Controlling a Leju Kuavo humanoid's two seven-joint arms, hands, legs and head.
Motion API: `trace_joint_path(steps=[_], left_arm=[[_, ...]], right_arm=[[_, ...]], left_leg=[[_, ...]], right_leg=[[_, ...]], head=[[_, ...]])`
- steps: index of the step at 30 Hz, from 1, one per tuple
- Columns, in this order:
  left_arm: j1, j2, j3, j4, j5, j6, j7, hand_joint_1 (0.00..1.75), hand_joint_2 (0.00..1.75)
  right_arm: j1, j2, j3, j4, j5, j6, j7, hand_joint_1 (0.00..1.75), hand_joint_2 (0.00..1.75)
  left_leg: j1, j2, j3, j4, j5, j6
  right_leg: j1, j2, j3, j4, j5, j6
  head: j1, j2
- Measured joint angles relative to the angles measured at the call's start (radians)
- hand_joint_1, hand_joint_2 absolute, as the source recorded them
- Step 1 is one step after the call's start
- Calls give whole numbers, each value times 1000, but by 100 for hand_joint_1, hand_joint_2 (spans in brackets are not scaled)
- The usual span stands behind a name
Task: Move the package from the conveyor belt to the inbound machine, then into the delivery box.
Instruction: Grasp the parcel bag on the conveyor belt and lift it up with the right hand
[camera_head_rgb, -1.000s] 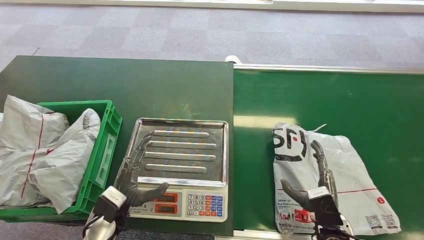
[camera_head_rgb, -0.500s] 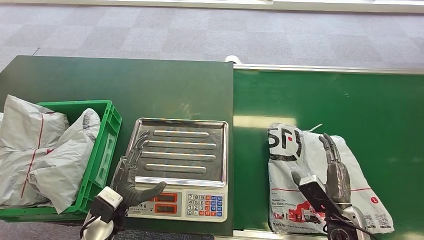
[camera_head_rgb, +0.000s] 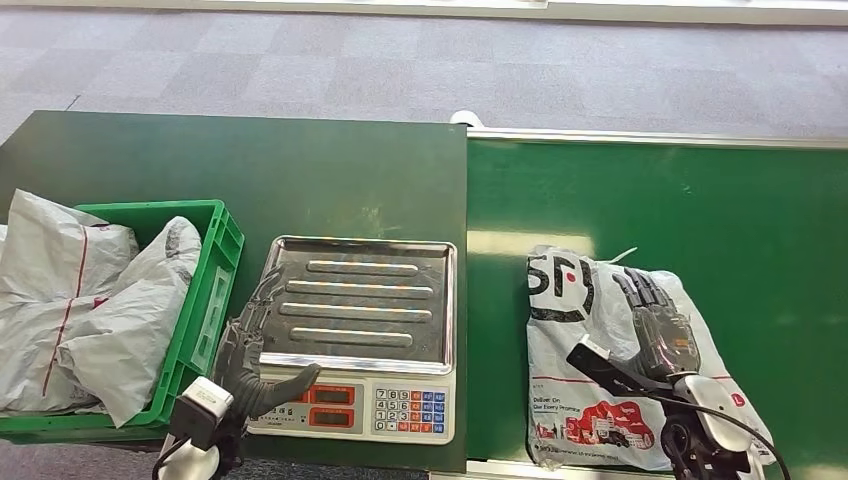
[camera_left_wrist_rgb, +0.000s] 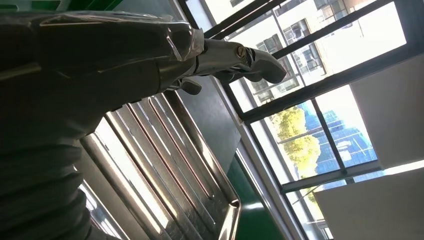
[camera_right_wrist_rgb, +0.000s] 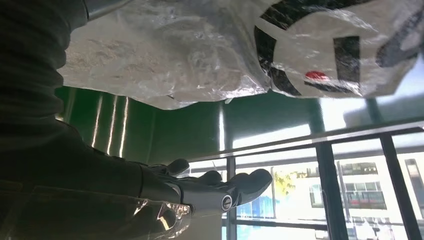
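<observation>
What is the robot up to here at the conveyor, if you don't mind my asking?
It is about to pick up a package. The right hand hangs open over the grey package lying on the green conveyor belt, not gripping it. The left hand is open at the near left corner of the scale, whose steel tray is bare. The green crate on the left already holds grey bags.

we see a white-grey package (camera_head_rgb: 600, 350) printed with black letters, a red dot and a red picture, lying on a dark green belt (camera_head_rgb: 700, 200). the scale (camera_head_rgb: 355, 335) has a silver ribbed tray and blue, white and red keys. the crate (camera_head_rgb: 205, 300) is bright green, holding grey bags (camera_head_rgb: 80, 300) with thin red lines. the floor (camera_head_rgb: 400, 60) is grey checked carpet.
</observation>
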Motion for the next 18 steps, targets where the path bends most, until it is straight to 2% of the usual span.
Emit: trace_joint_path(steps=[7,12,18], left_arm=[[-7,3,-15,11,20,26,0,0,175],[-28,3,-16,29,13,23,0,0,175],[-45,0,-15,48,4,25,0,0,175]], right_arm=[[-75,-111,98,181,0,50,-6,0,175],[-173,-179,193,324,-10,153,-5,0,175],[-287,-217,291,468,-29,177,-19,0,175]], left_leg=[[0,0,0,0,0,0],[0,0,0,0,0,0],[0,0,0,0,0,0]], right_leg=[[0,0,0,0,0,0],[0,0,0,0,0,0],[0,0,1,0,1,0]], head=[[0,0],[0,0],[0,0]])
